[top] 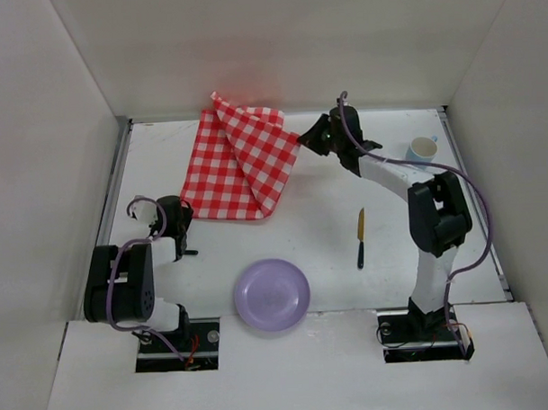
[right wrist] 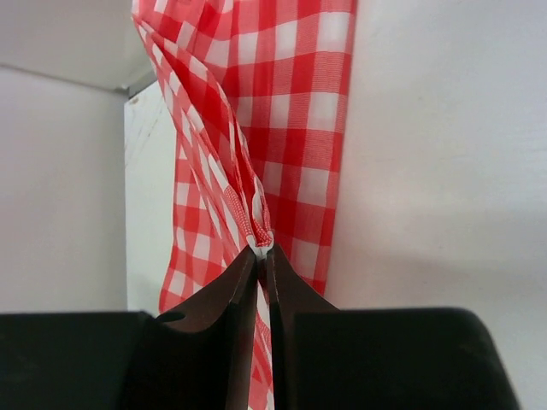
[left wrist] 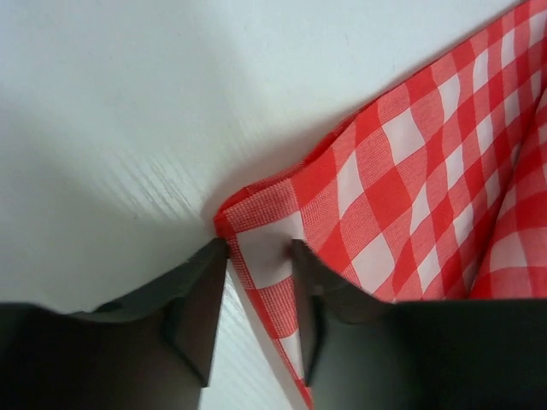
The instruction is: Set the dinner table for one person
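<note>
Table (top: 319, 212): white, spans the whole work area, rails at its left and right edges. Cloth (top: 232, 170): red check, lies far and left of centre, partly folded over itself. Right gripper (right wrist: 261, 249): pressed tight on a cloth edge, and that right side is lifted off the table. Left gripper (left wrist: 261, 248): at the cloth's near-left corner, jaws apart, the corner lying flat between them. Plate (top: 272, 295): purple, near edge, centre. Knife (top: 361, 238): right of the plate. Cup (top: 422, 149): far right

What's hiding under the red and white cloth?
Only the white table shows around the cloth. The cloth is folded over itself, so if anything lies beneath it, it is covered and cannot be seen.
</note>
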Motion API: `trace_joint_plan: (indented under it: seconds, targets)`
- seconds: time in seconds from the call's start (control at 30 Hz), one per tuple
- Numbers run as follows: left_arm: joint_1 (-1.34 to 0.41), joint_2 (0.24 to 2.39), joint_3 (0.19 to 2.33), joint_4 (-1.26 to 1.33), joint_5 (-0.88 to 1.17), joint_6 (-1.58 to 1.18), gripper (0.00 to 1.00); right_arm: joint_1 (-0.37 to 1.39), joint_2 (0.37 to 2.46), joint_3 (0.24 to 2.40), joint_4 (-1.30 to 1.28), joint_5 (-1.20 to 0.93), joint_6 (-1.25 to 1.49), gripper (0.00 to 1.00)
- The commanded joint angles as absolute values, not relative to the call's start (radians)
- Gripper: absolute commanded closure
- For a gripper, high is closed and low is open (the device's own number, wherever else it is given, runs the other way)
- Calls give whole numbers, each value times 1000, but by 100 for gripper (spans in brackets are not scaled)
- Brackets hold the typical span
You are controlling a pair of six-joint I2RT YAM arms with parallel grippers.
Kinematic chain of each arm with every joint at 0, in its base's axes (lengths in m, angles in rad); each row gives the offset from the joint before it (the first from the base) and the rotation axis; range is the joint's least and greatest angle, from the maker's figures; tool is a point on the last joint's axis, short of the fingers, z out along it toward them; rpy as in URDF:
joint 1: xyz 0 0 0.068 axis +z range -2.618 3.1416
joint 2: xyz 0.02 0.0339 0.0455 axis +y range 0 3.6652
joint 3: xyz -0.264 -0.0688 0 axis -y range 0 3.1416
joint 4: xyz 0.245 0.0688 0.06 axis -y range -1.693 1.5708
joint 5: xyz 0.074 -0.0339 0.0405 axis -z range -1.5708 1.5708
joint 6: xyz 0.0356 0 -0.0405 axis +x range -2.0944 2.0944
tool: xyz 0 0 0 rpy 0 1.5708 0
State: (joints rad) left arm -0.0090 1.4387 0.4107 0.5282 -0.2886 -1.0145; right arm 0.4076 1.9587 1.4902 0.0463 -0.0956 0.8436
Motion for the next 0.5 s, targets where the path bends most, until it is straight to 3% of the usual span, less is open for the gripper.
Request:
trace_joint_plan:
  seconds: [0.0, 0.2, 0.47]
  targets:
    - [-25, 1474, 434, 525, -293, -999, 71, 377, 1872, 1387, 179, -64, 859, 85]
    - [-111, 1503, 472, 548, -302, -997, 91, 317, 1752, 1208, 278, -57, 910, 85]
    - [-133, 1483, 463, 538, -341, -986, 94, 260, 1534, 873, 324, 150, 971, 86]
